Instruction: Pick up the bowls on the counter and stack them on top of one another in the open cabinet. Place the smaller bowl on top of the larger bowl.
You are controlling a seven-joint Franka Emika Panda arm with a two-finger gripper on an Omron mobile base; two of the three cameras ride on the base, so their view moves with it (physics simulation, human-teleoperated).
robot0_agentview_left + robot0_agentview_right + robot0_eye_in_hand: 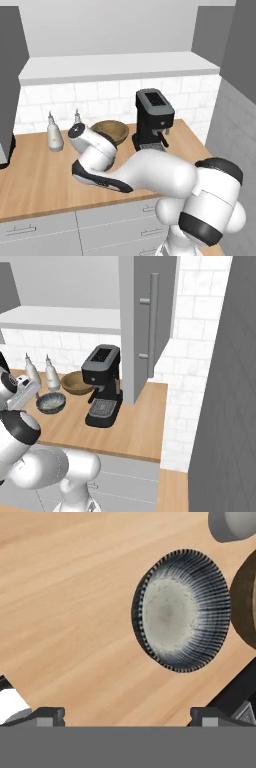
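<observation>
On the desk (135,426), two white bottles (51,377) stand at the left. The smaller bowl (51,403) sits in front of the larger bowl (77,383), under the end effector (127,714), whose fingers (47,714) are wide apart, holding nothing. A black coffee machine (103,387) stands just right.

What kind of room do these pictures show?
Most likely a home kitchen, rendered: a wooden counter over grey drawers, a black coffee machine against a white tiled wall, and two bowls beside it.
</observation>
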